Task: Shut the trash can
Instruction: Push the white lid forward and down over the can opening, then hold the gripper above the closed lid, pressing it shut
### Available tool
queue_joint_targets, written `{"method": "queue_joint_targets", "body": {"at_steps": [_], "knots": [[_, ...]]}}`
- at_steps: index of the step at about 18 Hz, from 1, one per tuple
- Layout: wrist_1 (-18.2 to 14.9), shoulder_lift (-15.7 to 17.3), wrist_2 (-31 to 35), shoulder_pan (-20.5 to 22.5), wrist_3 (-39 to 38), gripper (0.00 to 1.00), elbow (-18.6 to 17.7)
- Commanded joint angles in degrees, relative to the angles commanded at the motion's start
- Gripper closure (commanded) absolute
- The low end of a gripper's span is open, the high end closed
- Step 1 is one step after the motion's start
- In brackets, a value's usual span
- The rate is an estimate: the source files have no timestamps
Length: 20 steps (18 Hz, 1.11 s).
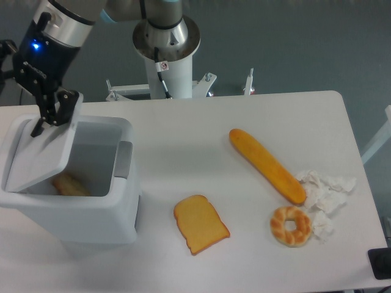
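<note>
Pushing the lid shut looks to be the step in hand: the claw [54, 113] sits against the upper edge of the lid [41, 155], which is tilted partway down over the trash can [91, 210]. Whether its fingers are spread or pinched cannot be told from this angle; they appear to press on the lid rather than hold it.

The can stands directly beneath the claw, at the table's [183, 140] left edge, a boxy white plastic bin with rounded corners and smooth matte walls. A grey latch tab [124, 160] sits on its rim just to the right of and below the claw. Under the slanted lid a tan, bread-like lump [72, 185] shows inside.

The next move probably calls for carrying the push down and rightward until the lid lies flat against the rim by the latch.

Well off to the claw's right lie a toast slice [200, 223], a long glossy baguette [266, 165], a braided bread ring [291, 225] and crumpled white paper [327, 192].
</note>
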Motion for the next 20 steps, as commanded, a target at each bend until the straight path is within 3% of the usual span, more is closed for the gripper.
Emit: {"method": "queue_joint_targets", "body": {"at_steps": [20], "knots": [[-0.1, -2.1, 0.1, 3.7, 7.5, 0.00, -1.0]]}}
